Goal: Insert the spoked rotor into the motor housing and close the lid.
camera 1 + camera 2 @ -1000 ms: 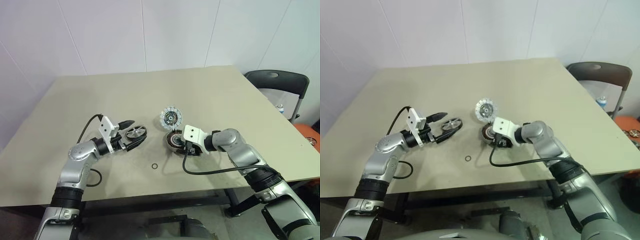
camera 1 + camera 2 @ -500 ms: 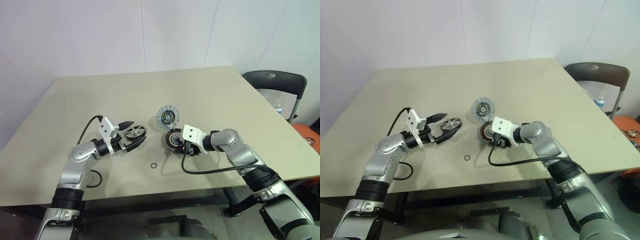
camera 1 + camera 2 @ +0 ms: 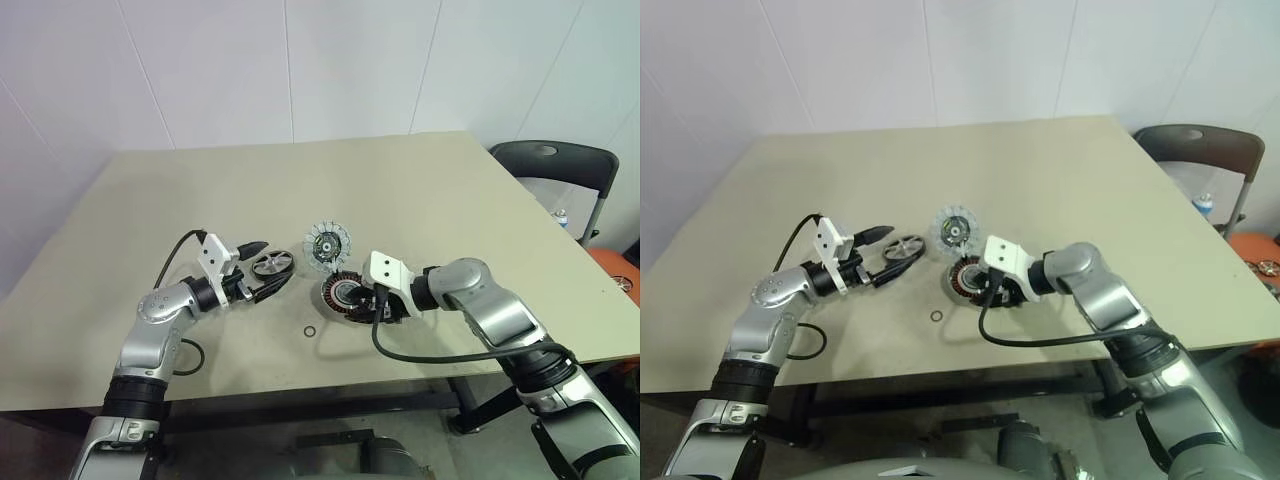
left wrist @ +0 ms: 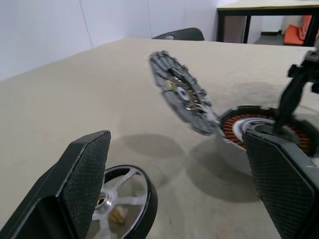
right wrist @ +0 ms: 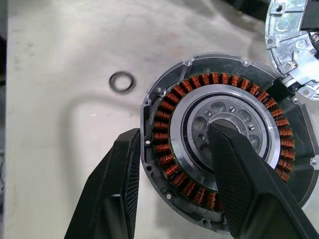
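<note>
A: Housing first: where is it?

B: The round dark motor housing [image 3: 344, 296] with its ring of copper coils is held a little above the beige table [image 3: 430, 200], near the middle. The right gripper [image 5: 174, 199] is clenching its rim, one black finger outside the wall and the other in the silvery centre.

A: And the lid?

B: The silvery toothed-rim lid [image 3: 328, 244] is standing tilted on edge, just beyond the housing and touching its far rim.

A: The rotor?

B: The small dark-rimmed spoked rotor [image 3: 271, 266] is lying to the left of the lid, between the spread fingers of the left gripper [image 3: 262, 268], which is standing released around it.

A: Anything else?

B: A tiny black O-ring [image 3: 310, 331] is resting near the housing, on the near side.
</note>
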Available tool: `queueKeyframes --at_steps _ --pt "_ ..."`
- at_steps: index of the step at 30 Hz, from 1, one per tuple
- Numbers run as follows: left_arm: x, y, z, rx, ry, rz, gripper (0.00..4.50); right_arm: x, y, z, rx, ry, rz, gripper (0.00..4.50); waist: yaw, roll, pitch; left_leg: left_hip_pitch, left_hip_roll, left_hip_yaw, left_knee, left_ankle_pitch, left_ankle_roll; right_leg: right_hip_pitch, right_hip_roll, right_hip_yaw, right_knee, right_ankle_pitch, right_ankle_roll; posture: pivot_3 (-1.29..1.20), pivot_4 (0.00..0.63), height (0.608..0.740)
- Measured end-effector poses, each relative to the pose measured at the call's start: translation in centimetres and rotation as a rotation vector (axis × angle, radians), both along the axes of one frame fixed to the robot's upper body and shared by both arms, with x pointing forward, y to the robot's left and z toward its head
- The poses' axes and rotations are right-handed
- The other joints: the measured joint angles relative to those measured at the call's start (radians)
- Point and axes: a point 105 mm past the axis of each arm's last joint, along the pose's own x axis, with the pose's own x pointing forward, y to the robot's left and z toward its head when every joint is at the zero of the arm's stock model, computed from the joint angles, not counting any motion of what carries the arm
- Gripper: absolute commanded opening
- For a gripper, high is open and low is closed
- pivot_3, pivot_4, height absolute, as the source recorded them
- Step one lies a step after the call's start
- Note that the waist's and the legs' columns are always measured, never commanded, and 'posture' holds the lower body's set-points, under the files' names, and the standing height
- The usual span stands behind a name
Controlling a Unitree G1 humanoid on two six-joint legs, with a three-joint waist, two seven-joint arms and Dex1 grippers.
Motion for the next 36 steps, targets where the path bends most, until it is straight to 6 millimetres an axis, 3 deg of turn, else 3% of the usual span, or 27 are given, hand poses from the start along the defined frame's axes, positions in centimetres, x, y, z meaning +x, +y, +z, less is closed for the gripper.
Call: queueKeyframes --at_steps 5,17,18,24,28,33,36 --pt "0.0 0.0 -0.1 0.001 0.004 0.002 4.50 -0.4 -1.1 -1.1 -0.054 0.021 -0.020 1.76 -0.001 0.000 0.000 -0.002 0.003 0.001 0.000 0.000 0.000 0.000 0.003 0.000 -0.006 0.004 0.000 0.00 0.000 0.740" --pt "0.0 0.1 -0.2 0.002 0.005 0.002 4.50 -0.5 -1.3 -1.1 -0.064 0.014 -0.020 1.76 0.000 0.000 0.000 -0.001 0.003 0.002 0.000 0.000 0.000 0.001 0.004 0.000 -0.007 0.005 -0.001 0.00 0.000 0.740" --pt "0.0 0.1 -0.2 0.002 0.007 0.003 4.50 -0.5 -1.3 -1.1 -0.063 0.012 -0.022 2.47 0.000 0.000 0.000 -0.001 0.003 0.002 0.000 0.000 0.000 0.001 0.004 0.000 -0.007 0.005 -0.001 0.00 0.000 0.740" --pt "0.0 0.2 -0.4 0.004 0.003 0.000 4.50 -0.4 -1.2 -1.2 -0.057 0.012 -0.028 4.47 -0.001 0.000 0.000 0.000 0.004 0.002 0.000 0.000 0.000 0.002 0.004 0.000 -0.007 0.005 -0.001 0.00 0.000 0.740" --pt "0.0 0.4 -0.8 0.004 0.013 0.002 4.50 -0.2 -1.0 -0.9 -0.016 0.020 -0.038 4.47 -0.001 0.000 0.000 0.000 0.004 0.003 0.000 0.000 0.000 0.003 0.004 0.000 -0.007 0.006 -0.001 0.00 0.000 0.740" --pt "-0.1 0.4 -0.9 0.005 0.012 -0.009 4.50 0.5 -0.1 1.1 0.081 0.000 -0.049 4.47 -0.001 0.000 0.000 0.000 0.004 0.002 0.000 0.000 0.000 0.003 0.005 0.000 -0.007 0.006 -0.001 0.00 0.000 0.740" --pt "-1.1 0.3 -1.5 0.001 0.052 -0.051 4.50 0.9 -0.3 1.5 0.098 -0.013 -0.065 4.47 -0.002 0.000 0.000 0.000 0.004 0.003 0.000 0.000 0.000 0.002 0.004 0.000 -0.007 0.006 -0.001 0.00 0.000 0.740"
